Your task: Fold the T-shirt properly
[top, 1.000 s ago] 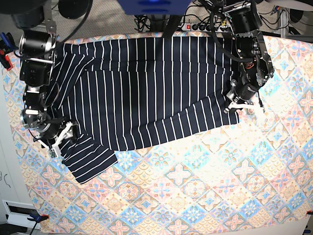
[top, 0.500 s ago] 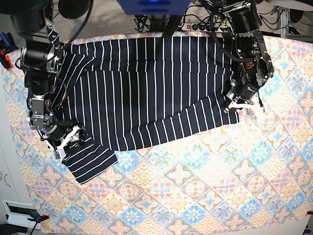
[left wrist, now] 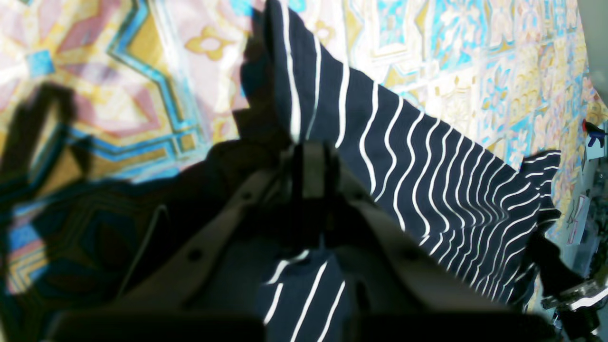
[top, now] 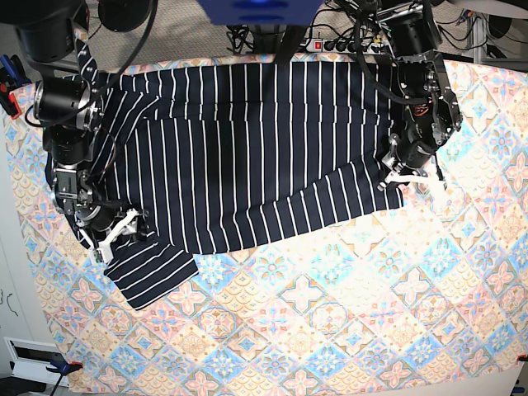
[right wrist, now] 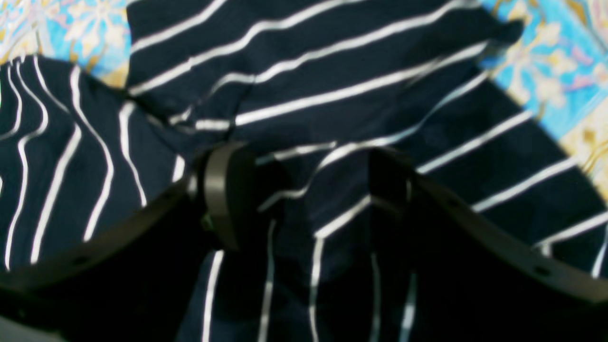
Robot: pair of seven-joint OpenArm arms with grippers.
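Note:
The dark navy T-shirt with thin white stripes lies spread across the far half of the table, one sleeve sticking out at the lower left. My left gripper is shut on the shirt's lower right corner, and in the left wrist view the striped T-shirt runs pinched into that gripper. My right gripper is open at the shirt's left edge, just above the sleeve. In the right wrist view, the right gripper straddles a raised fold of T-shirt, both dark fingers apart.
A pastel floral-tile tablecloth covers the table. A power strip and cables lie behind the far edge. A red clamp sits at the left edge and another clamp at the front left corner.
My right arm has lowered slightly, its open gripper staying at the shirt's left edge by the sleeve. The left arm and the pinched corner have not moved.

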